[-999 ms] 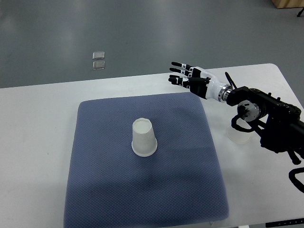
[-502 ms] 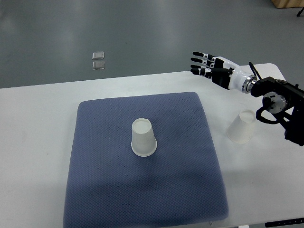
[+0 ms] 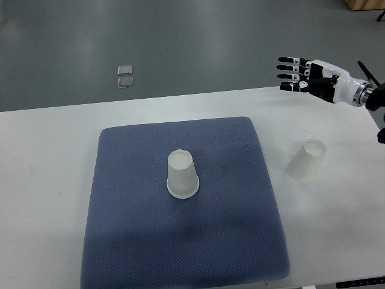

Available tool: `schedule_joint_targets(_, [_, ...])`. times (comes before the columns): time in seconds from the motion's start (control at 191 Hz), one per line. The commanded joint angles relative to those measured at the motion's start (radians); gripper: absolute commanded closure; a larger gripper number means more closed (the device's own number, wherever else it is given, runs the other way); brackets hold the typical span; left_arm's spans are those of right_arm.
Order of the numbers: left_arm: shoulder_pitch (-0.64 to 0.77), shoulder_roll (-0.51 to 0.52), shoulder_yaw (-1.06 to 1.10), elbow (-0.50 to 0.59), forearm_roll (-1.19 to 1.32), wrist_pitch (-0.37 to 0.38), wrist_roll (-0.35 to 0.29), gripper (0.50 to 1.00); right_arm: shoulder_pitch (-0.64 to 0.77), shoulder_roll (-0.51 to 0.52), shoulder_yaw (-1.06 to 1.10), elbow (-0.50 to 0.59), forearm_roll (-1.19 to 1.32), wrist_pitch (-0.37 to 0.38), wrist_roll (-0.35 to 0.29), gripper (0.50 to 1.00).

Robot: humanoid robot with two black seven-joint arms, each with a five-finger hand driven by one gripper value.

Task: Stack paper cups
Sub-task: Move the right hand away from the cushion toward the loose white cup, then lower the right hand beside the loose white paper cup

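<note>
A single camera looks down steeply from the robot's own side, taking in most of the white table (image 3: 48, 156) with the blue mat (image 3: 180, 241) near the middle and a strip of grey floor (image 3: 180, 36) beyond its far edge. It stands fairly far back. No second view overlaps with it.

Bright, even light; soft shadows, sharp focus.
</note>
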Motion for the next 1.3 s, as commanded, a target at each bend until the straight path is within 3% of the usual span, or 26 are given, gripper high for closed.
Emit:
schedule_joint_targets(0.0, [0.001,0.0,0.0,0.0,0.0,0.0,0.0,0.5,-0.001,-0.07,-0.001,0.082,-0.084,0.004,0.0,0.572])
schedule_joint_targets(0.131, [0.001,0.0,0.0,0.001,0.0,0.0,0.0,0.5,0.001,-0.13,0.001,0.185,-0.225,0.004,0.0,0.574])
schedule_joint_targets(0.22, [0.001,0.0,0.0,0.001,0.0,0.001,0.0,0.5,0.001,-0.139,-0.002,0.199,-0.334,0.004,0.002,0.572])
schedule_joint_targets(0.371, [0.001,0.0,0.0,0.001,0.0,0.0,0.0,0.5,0.004,-0.161,-0.002,0.208,-0.559,0.004,0.069,0.574])
schedule_joint_targets(0.716, [0.001,0.0,0.0,0.0,0.0,0.0,0.0,0.5,0.007,-0.323,-0.114,0.412,-0.828,-0.001,0.154,0.574])
schedule_joint_targets(0.972, [0.001,0.0,0.001,0.001,0.0,0.0,0.0,0.5,-0.002,-0.314,-0.176,0.415,-0.874,-0.082,0.148,0.574])
schedule_joint_targets(1.171, [0.001,0.0,0.001,0.0,0.0,0.0,0.0,0.5,0.004,-0.303,-0.314,0.406,-0.865,-0.198,0.146,0.574])
schedule_joint_targets(1.296, [0.001,0.0,0.0,0.0,0.0,0.0,0.0,0.5,0.003,-0.3,-0.332,0.403,-0.863,-0.222,0.146,0.574])
